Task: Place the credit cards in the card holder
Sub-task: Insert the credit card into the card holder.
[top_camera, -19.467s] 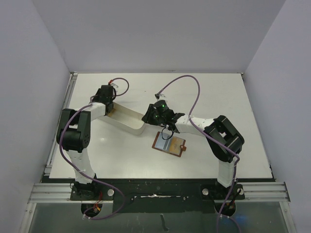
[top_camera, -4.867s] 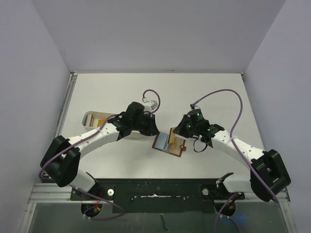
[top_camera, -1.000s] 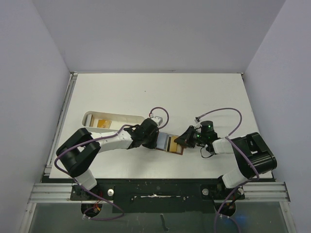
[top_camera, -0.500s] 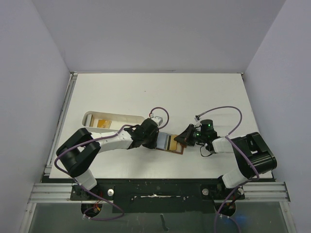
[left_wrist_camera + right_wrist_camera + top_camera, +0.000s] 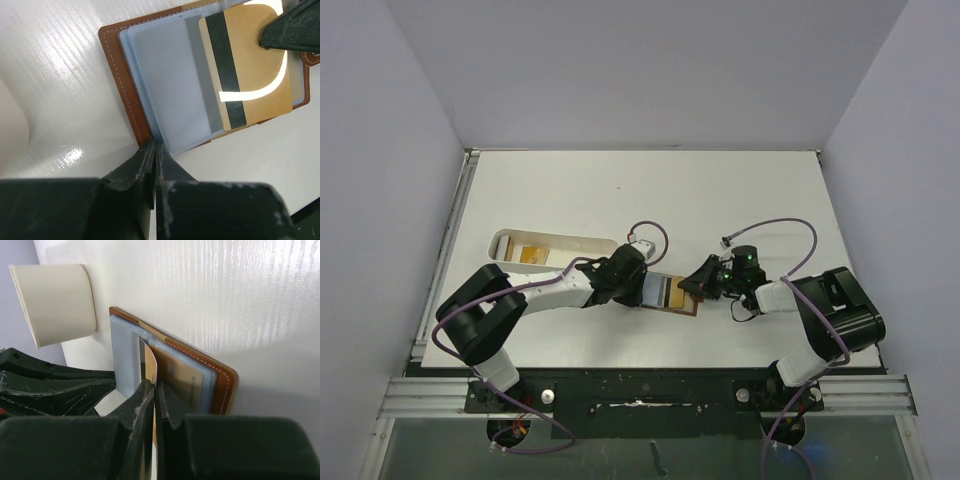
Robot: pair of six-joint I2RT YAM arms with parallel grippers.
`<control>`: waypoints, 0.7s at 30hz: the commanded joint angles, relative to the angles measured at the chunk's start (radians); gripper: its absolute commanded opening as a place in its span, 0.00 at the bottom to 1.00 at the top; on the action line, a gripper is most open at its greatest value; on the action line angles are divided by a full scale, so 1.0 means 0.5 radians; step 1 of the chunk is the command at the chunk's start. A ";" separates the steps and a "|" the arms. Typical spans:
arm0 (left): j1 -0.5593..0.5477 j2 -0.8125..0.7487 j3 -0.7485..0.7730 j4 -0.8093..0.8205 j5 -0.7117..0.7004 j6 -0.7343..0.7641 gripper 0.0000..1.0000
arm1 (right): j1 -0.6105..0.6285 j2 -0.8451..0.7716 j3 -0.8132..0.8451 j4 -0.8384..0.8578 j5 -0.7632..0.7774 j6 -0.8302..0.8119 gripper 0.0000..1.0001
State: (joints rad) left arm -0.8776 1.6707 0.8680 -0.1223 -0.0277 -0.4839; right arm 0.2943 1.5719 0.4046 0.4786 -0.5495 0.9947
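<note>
**While both claws stay pinched, the gold card lies partly over the open wallet**

Where the two arms meet near the middle of the white table (image 5: 740,200), the small reddish-brown leather card holder (image 5: 114,60) lies open and flat, its clear plastic sleeve (image 5: 165,85) facing up.

The left claw (image 5: 154,146) is closed to a narrow point. Its tips press against the holder's near edge, at the seam between leather and sleeve. Whether any leather is caught between them cannot be told.

The right claw (image 5: 152,390) is clamped on the yellow-orange plastic card with a black stripe (image 5: 255,75), gripping it by one long edge. From the left wrist, the card overlaps the right part of the sleeve. Its far end stays within the holder's border. From the right wrist, the same card (image 5: 148,357) is seen edge-on, tilted above the sleeve, with its free end towards the left claw. Whether that end is inside a pocket cannot be told.

A greyer panel shows through the sleeve beside the card; whether that is the silver card is unclear.

Just behind the left arm lies the long white oblong plastic tray (image 5: 570,243), with a small yellow-orange patch (image 5: 530,253) in its left end.
</note>
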 commanded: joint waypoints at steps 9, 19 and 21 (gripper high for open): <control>-0.037 0.055 0.014 0.042 0.034 0.018 0.00 | 0.058 0.090 0.059 0.045 0.184 -0.074 0.00; -0.049 0.049 0.021 0.072 0.058 -0.014 0.00 | 0.101 0.112 0.094 0.012 0.210 -0.054 0.06; -0.049 0.042 0.019 0.072 0.050 -0.031 0.00 | 0.102 0.067 0.132 -0.119 0.237 -0.104 0.15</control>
State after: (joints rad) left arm -0.8833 1.6714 0.8680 -0.1165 -0.0292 -0.4858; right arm 0.3302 1.6123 0.4366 0.5175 -0.5053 0.9977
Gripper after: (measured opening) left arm 0.009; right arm 0.090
